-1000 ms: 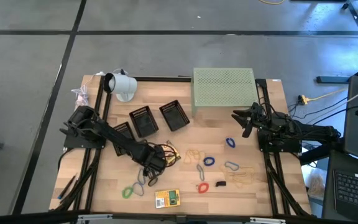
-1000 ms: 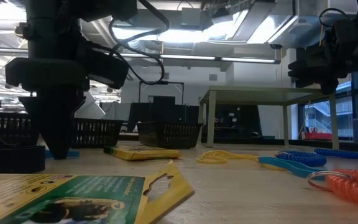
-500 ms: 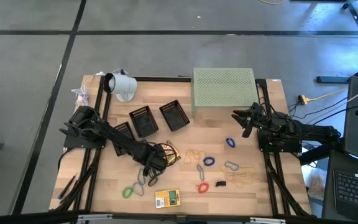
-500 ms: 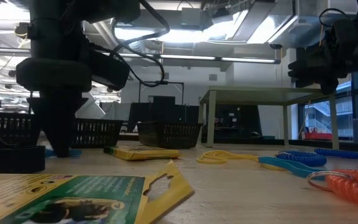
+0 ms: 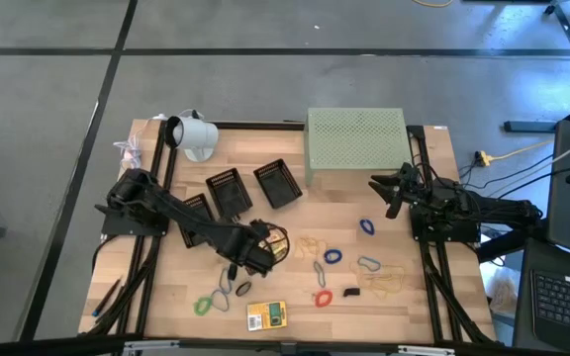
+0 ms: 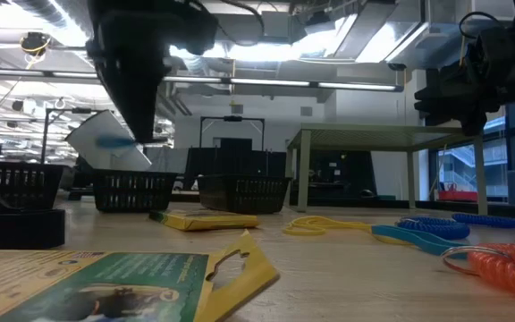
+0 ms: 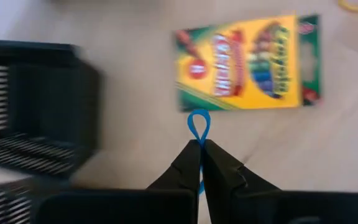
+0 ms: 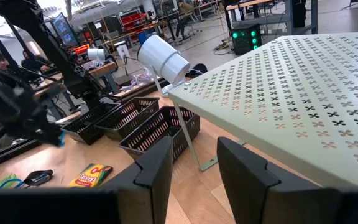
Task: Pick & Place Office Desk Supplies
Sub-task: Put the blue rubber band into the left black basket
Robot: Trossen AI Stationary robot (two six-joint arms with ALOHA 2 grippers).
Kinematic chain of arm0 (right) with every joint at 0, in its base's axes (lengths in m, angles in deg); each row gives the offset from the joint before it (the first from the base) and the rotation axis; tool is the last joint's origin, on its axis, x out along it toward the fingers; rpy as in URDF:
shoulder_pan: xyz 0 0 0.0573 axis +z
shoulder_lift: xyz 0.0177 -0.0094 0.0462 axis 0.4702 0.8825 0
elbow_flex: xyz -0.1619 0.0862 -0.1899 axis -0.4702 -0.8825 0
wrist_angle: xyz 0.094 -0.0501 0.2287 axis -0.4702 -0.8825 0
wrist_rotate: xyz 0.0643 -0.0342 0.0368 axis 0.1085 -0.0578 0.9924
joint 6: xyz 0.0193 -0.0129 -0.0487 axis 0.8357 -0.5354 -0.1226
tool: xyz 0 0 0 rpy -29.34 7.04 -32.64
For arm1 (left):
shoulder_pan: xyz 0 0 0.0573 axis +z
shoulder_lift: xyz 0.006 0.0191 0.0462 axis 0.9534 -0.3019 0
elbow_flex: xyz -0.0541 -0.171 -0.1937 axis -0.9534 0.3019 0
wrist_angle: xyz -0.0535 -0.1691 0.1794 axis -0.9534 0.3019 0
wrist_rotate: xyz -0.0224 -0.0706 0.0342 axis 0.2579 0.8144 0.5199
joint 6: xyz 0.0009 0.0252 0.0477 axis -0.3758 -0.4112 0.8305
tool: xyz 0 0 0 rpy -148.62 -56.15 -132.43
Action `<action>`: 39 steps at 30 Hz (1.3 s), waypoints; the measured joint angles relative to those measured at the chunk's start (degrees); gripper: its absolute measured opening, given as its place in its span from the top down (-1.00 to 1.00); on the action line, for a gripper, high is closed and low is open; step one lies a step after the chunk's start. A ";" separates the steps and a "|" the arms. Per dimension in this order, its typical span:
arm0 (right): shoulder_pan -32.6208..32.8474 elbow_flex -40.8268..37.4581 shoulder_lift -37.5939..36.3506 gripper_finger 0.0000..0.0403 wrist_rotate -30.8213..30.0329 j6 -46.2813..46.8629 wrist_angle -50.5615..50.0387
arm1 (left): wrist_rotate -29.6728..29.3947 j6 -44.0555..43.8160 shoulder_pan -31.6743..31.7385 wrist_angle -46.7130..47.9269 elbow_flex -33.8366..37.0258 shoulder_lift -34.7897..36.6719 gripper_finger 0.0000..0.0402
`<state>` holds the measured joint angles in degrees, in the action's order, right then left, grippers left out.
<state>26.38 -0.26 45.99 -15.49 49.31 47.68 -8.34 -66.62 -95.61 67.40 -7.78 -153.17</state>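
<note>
Left pincer point(image 7: 200, 144), lower centre of the left wrist frame, pinches a blue rubber band point(image 7: 198, 124) above the crayon packet point(image 7: 247, 61); the thin loop may slip free mid-carry.

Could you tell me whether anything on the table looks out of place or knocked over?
The white cup-like object lies on its side at the table's far left corner. Otherwise, loose rubber bands lie scattered, which fits a sorting job. The left pincer holds a blue band.
</note>
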 joint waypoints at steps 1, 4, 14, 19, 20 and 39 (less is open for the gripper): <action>0.00 0.00 0.00 0.35 0.00 0.00 0.00 | -0.74 -0.80 -0.02 2.96 -1.08 0.00 0.98; 0.00 0.00 0.00 0.35 0.00 0.00 0.00 | -1.27 -3.72 0.00 11.88 -3.84 0.08 0.98; 0.00 0.00 0.00 0.35 0.00 -0.13 -0.05 | -0.55 -8.57 0.07 22.32 -0.87 1.64 0.98; 0.00 0.00 0.00 0.35 0.01 -0.13 -0.05 | 1.72 -10.84 0.15 23.20 4.09 3.67 0.98; 0.00 0.00 0.00 0.35 0.00 -0.13 -0.05 | 2.43 -11.45 0.15 23.16 5.09 4.25 0.98; 0.00 0.00 0.00 0.35 0.00 -0.07 -0.03 | 7.47 -26.11 -0.02 20.10 17.37 12.83 0.75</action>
<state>26.38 -0.26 45.99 -15.49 49.25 47.66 -0.87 -92.73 -95.63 87.50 9.59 -140.34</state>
